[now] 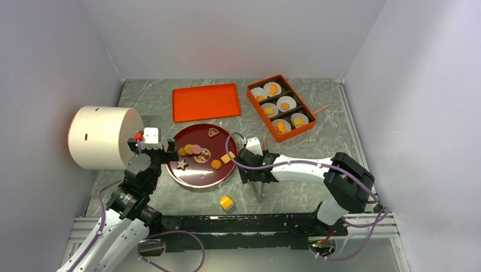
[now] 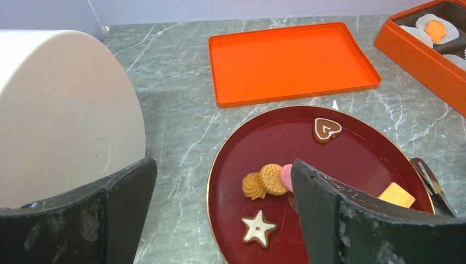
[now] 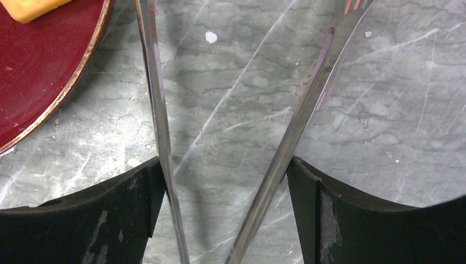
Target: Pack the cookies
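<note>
I read the table (image 3: 236,110) as grey marble-look, matt and veined. The dark red plate (image 2: 351,159) is glossy like lacquer, with a gold rim. At its 12 o'clock the orange tray (image 2: 291,60) looks like smooth satin plastic. At 9 o'clock the white drum (image 2: 60,110) is matt. The tongs (image 3: 297,126) are polished metal. My left fingers (image 2: 126,209) are black, scuffed and rough.

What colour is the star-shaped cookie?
The star cookie is brown with white icing, clearest in the left wrist view.
</note>
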